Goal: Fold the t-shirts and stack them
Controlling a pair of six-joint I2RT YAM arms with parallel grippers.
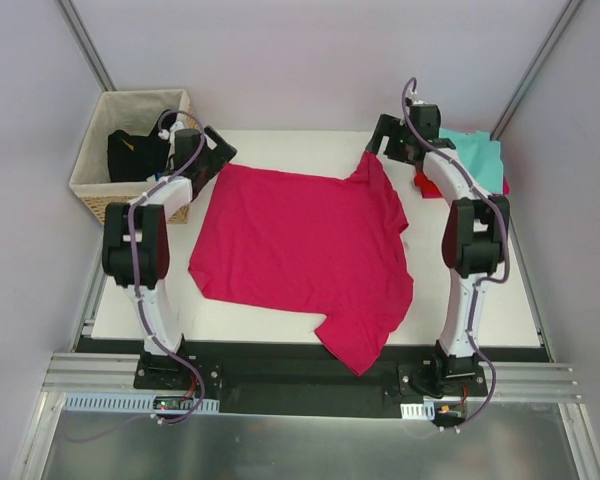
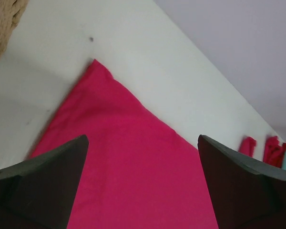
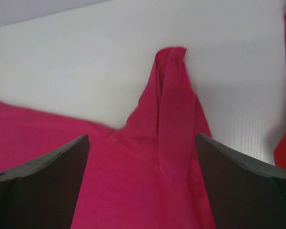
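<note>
The large magenta-pink t-shirt (image 1: 305, 245) lies spread on the white table, one sleeve hanging over the near edge. My left gripper (image 1: 223, 155) is open just above its far left corner (image 2: 97, 67); pink cloth shows between the fingers (image 2: 47, 176). My right gripper (image 1: 380, 150) is open above the far right corner, where the cloth is bunched into a raised fold (image 3: 171, 95). A teal t-shirt (image 1: 475, 155) and a red t-shirt (image 1: 425, 183) lie at the far right behind the right arm; both also show in the left wrist view, the red one (image 2: 271, 148) at the right edge.
A woven wicker basket (image 1: 100, 150) with dark items inside stands at the far left, on the table's corner; its rim shows in the left wrist view (image 2: 2, 19). Grey walls close in behind and beside the table (image 1: 280, 320).
</note>
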